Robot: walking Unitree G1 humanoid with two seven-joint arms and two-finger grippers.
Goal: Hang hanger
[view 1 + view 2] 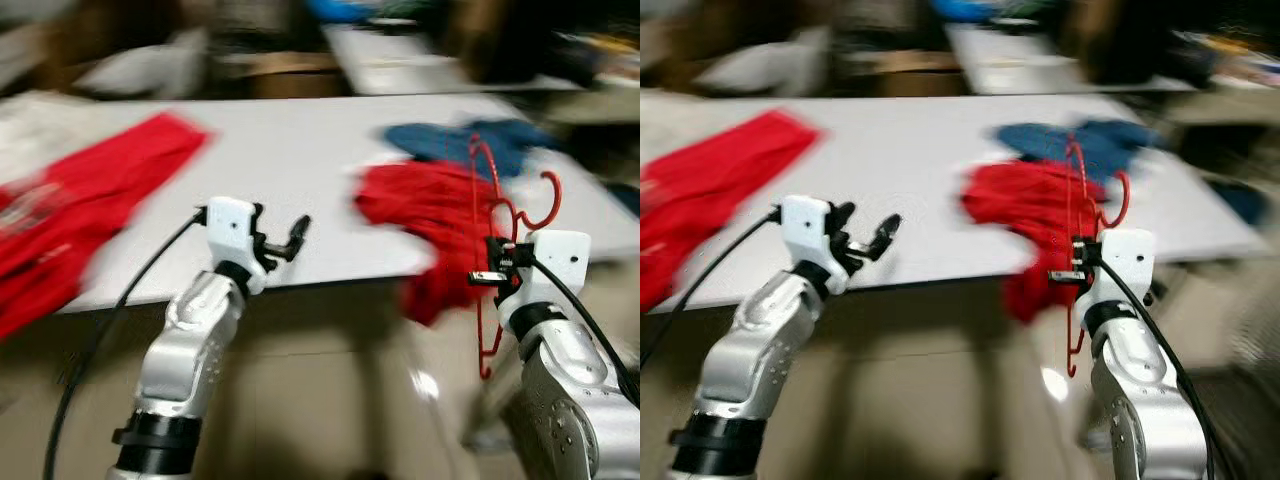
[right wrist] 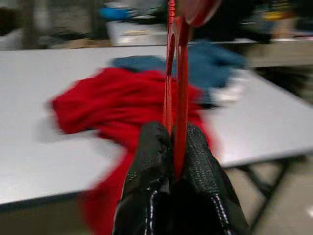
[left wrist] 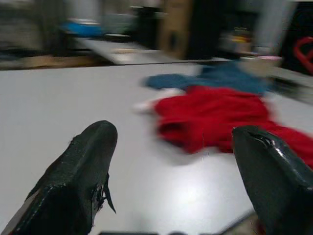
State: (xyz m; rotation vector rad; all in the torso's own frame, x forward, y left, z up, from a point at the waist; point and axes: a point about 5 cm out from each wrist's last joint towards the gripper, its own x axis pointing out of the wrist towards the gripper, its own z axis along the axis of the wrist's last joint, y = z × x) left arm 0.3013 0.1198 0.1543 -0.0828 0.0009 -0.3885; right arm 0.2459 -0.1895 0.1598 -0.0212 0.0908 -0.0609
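Note:
A red plastic hanger [image 1: 488,215] stands upright in my right gripper [image 1: 493,264], which is shut on its thin bars; the black fingers [image 2: 190,161] pinch the red bars [image 2: 177,93]. It is held at the near right edge of a white table [image 1: 290,150]. A red garment [image 1: 430,205] lies on the table behind the hanger and droops over the edge. My left gripper [image 1: 285,240] is open at the table's near edge, its fingers [image 3: 83,171] spread with nothing between them.
A blue garment [image 1: 470,140] lies behind the red one. Another red cloth [image 1: 80,210] is spread over the table's left side. A second table [image 1: 400,60] with clutter stands behind. The picture is blurred by motion.

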